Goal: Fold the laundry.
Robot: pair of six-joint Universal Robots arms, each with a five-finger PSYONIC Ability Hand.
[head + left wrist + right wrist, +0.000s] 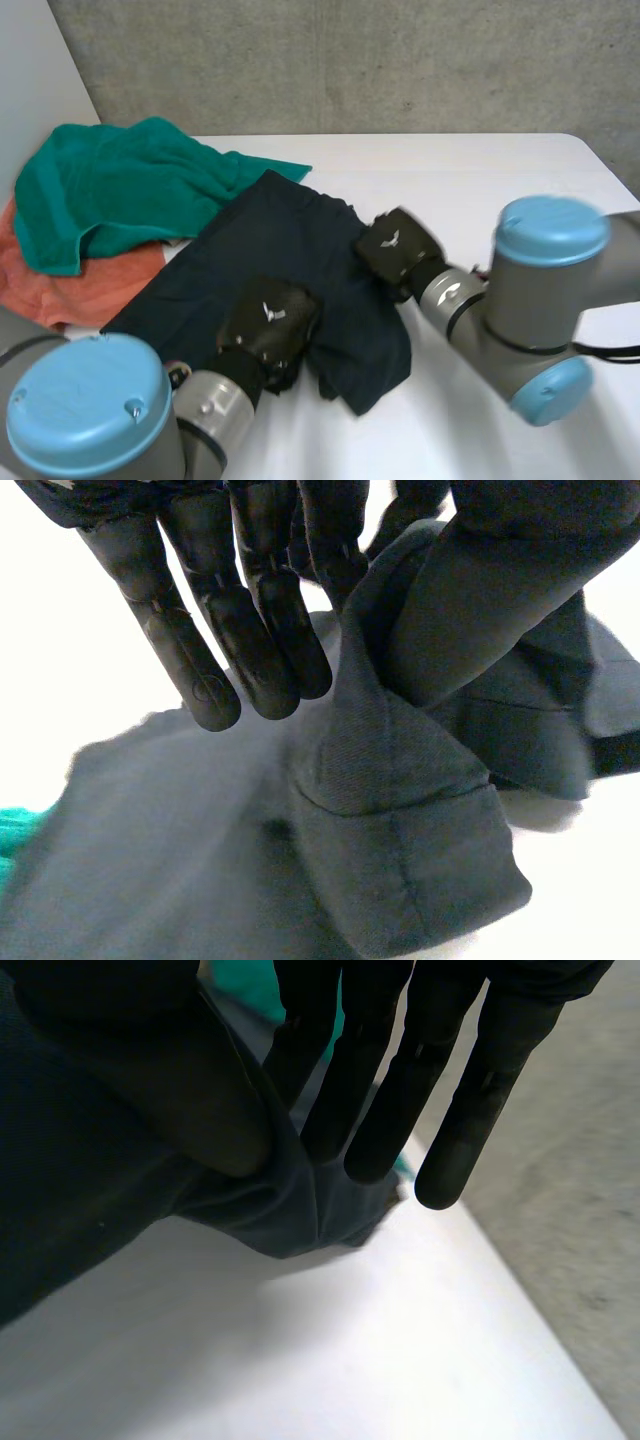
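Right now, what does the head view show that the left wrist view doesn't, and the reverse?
Head view only: the orange towel partly under the green towel, and the right hand on the dark garment at its edge away from the towels. Left wrist view only: the left hand pinching a raised, hemmed fold of that garment between thumb and fingers. Both: the left hand, the dark garment, the white table and the green towel, a sliver in the wrist view.

No readable words or numbers; a small white emblem (272, 312) sits on the left robot hand (268, 328) and the right robot hand (393, 250).
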